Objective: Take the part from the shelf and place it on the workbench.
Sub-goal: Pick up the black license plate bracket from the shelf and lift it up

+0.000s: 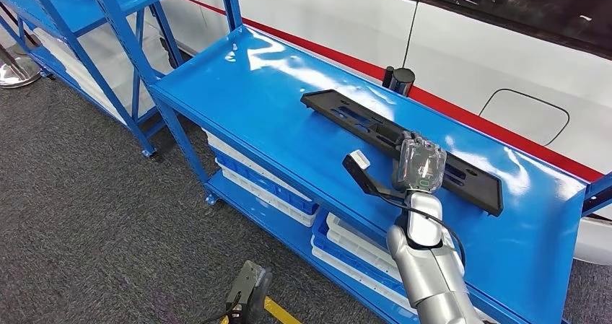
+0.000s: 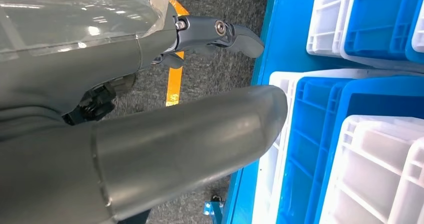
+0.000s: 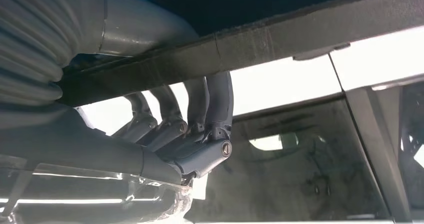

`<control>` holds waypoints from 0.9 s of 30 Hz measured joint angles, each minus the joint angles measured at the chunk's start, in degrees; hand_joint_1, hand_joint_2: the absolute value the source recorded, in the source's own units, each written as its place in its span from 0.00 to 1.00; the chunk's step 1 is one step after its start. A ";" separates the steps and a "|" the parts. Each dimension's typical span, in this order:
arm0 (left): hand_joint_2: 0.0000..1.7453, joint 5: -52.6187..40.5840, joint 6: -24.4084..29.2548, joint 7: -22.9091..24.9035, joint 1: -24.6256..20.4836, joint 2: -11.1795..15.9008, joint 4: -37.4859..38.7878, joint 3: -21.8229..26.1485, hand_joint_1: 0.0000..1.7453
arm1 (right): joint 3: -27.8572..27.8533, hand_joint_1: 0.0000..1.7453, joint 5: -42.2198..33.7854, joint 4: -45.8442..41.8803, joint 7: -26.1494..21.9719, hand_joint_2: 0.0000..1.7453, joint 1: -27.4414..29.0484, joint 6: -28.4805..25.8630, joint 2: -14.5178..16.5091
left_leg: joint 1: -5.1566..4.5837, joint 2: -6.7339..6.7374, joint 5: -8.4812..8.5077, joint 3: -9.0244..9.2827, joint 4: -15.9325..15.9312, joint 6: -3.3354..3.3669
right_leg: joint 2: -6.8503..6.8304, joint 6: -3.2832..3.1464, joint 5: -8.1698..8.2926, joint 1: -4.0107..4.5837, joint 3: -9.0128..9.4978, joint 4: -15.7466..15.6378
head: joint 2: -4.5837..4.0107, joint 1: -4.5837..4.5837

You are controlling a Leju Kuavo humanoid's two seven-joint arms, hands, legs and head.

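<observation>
A long black part [image 1: 361, 122] lies at a slant on the blue shelf top [image 1: 245, 86]. My right hand [image 1: 418, 164] reaches onto its middle from the shelf's front edge. Close up, the dark fingers [image 3: 210, 104] curl over the part [image 3: 300, 39] and the thumb presses on its other side, so the right hand [image 3: 165, 134] grips it. My left hand [image 2: 125, 84] hangs low by the shelf's lower level, thumb [image 2: 200, 144] and fingers [image 2: 225, 34] apart, holding nothing. It also appears low in the head view, the left hand [image 1: 245, 291] above the carpet.
Blue and white bins [image 1: 274, 187] fill the lower shelf levels [image 2: 370, 134]. A white car with a red stripe [image 1: 469, 42] stands right behind the shelf. A second blue rack [image 1: 86, 21] is at the far left. A yellow floor line [image 1: 278, 311] crosses the grey carpet.
</observation>
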 joint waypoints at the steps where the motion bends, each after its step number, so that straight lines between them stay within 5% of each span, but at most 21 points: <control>1: 0.00 -0.17 0.38 -0.13 -0.01 0.00 0.00 -0.10 0.00 | 0.00 1.00 0.01 -0.64 -0.11 1.00 0.17 0.00 0.02 | 0.00 0.00 0.00 0.00 0.00 0.00 | 0.00 0.00 0.00 0.00 0.00 0.00 | 0.00 -0.01; 10: 0.00 -2.83 4.21 -0.21 -0.04 0.00 0.00 -1.61 0.00 | 0.37 0.97 -0.10 -8.42 -1.39 1.00 1.96 0.03 0.08 | 0.00 0.00 0.00 0.00 0.00 0.00 | 0.00 0.00 0.00 0.00 0.00 0.00 | 0.00 -0.02; 14: 1.00 -3.00 4.68 0.20 -0.04 0.00 0.00 -1.90 0.00 | 0.84 0.98 -0.46 -13.98 -2.23 1.00 2.61 0.14 -0.08 | 0.00 0.00 0.00 0.00 0.00 0.00 | 0.00 0.00 0.00 0.00 -0.01 0.00 | 0.00 -0.02; 16: 1.00 -3.02 4.58 0.33 -0.03 0.01 0.01 -1.96 0.00 | 1.26 0.97 -0.88 -16.95 -2.52 1.00 2.82 0.35 -0.38 | 0.00 0.00 0.00 0.00 0.00 0.00 | 0.00 0.00 0.00 0.00 -0.02 0.00 | 0.00 -0.01; 20: 0.00 -3.05 4.26 0.63 -0.07 0.04 0.02 -2.32 0.00 | 2.10 0.99 -2.35 -22.22 -2.98 1.00 3.02 0.55 -1.46 | -0.01 0.00 0.00 -0.01 0.00 0.00 | 0.00 0.00 0.00 0.00 -0.01 0.00 | 0.00 0.01; 27: 0.00 -3.01 3.43 0.59 -0.63 0.04 0.02 -2.76 0.00 | 3.35 1.00 -5.91 -27.97 -3.97 1.00 2.57 0.54 -3.92 | -0.01 -0.01 0.01 -0.01 0.00 0.02 | 0.00 0.00 0.01 -0.01 0.01 0.00 | 0.00 0.01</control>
